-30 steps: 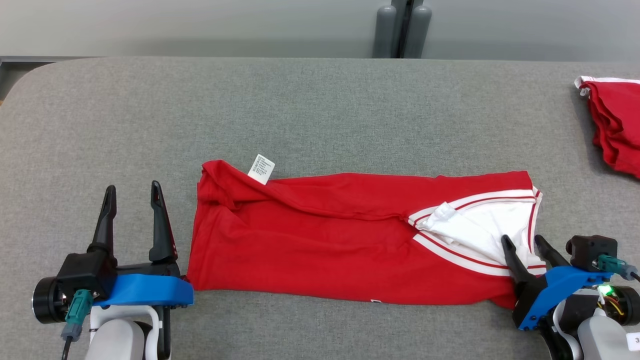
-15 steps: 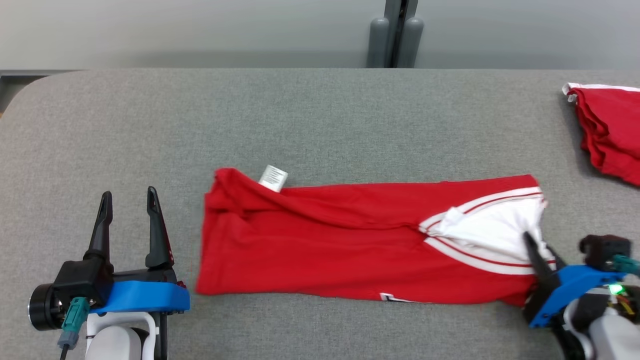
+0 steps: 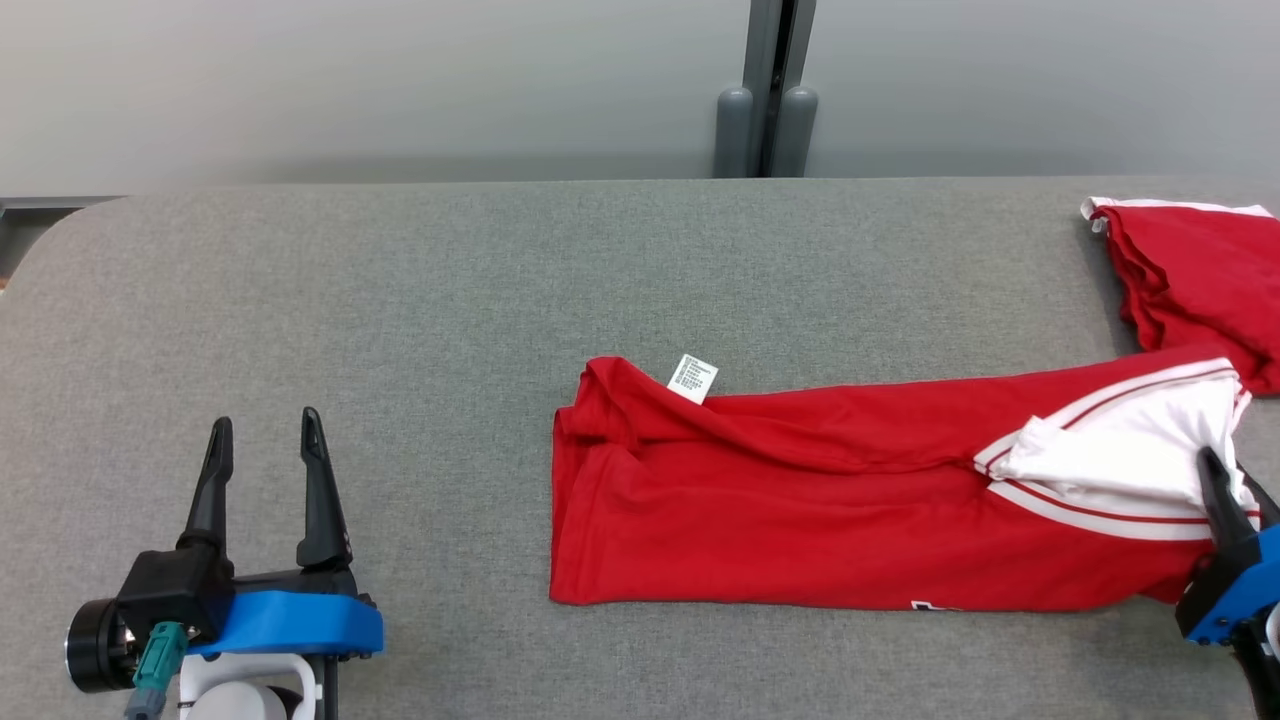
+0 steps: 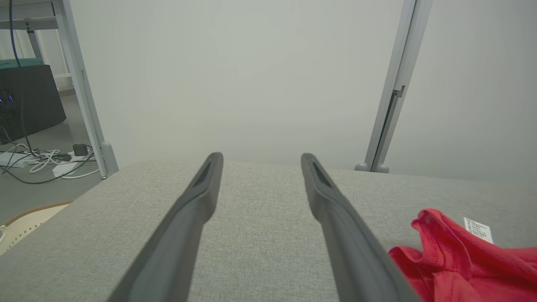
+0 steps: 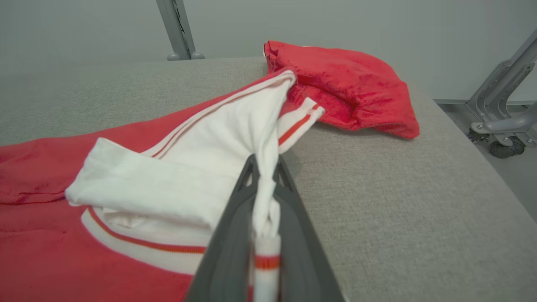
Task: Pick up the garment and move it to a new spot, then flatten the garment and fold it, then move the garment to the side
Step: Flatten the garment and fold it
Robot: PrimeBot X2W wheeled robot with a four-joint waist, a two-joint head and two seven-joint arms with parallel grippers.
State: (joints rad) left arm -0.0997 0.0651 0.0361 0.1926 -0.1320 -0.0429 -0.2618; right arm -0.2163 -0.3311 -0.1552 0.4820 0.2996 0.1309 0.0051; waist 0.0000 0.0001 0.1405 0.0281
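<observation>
The garment (image 3: 800, 520), a red shirt with a white, red-striped end, lies as a long band on the grey table (image 3: 400, 300). A white label (image 3: 693, 378) sticks up near its left end. My right gripper (image 3: 1222, 470) is at the band's right end, shut on the white fabric. In the right wrist view the cloth (image 5: 176, 167) is bunched and pinched between the two fingers of the right gripper (image 5: 264, 161). My left gripper (image 3: 265, 425) stands open over bare table, well left of the garment. The left wrist view shows the left gripper (image 4: 261, 157) with nothing between its fingers, and the garment's red corner (image 4: 453, 260) at lower right.
A second red garment (image 3: 1190, 270) lies bunched at the table's far right, touching the held end of the first; it also appears in the right wrist view (image 5: 348, 84). A grey post (image 3: 765, 100) stands behind the table. The table's right edge drops off beyond the right gripper.
The right gripper shut on the white end and dragged the garment to the right, up to the second red garment. The left gripper stayed open. The head camera tilted.
</observation>
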